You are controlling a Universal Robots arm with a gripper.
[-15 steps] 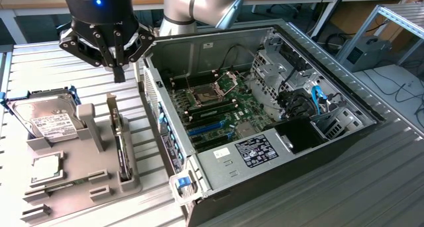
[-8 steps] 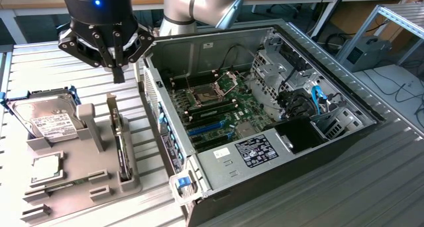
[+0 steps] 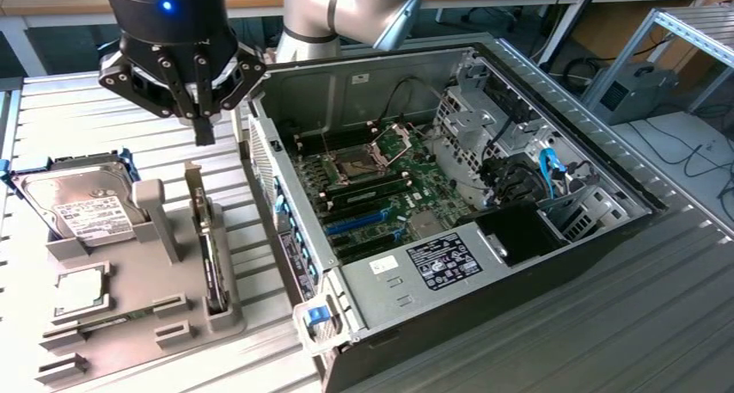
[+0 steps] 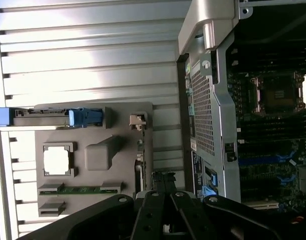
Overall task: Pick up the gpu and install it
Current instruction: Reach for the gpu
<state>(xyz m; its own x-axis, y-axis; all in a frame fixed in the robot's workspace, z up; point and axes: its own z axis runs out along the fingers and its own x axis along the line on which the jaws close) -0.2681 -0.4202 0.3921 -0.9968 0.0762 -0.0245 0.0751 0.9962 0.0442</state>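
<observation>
Jaws, closed on nothing, are hovering over the gpu (image 3: pixel 206 255), standing edgewise in a tray (image 3: pixel 137 281) at nine o'clock of the case (image 3: pixel 344 92).

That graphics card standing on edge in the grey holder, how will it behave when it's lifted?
The graphics card looks like a thin rigid board, so probably stiff and fairly light. Standing on its narrow edge in the grey holder, it would likely tip if freed without a grip. Its thinness suggests it is fragile under sideways force.
</observation>
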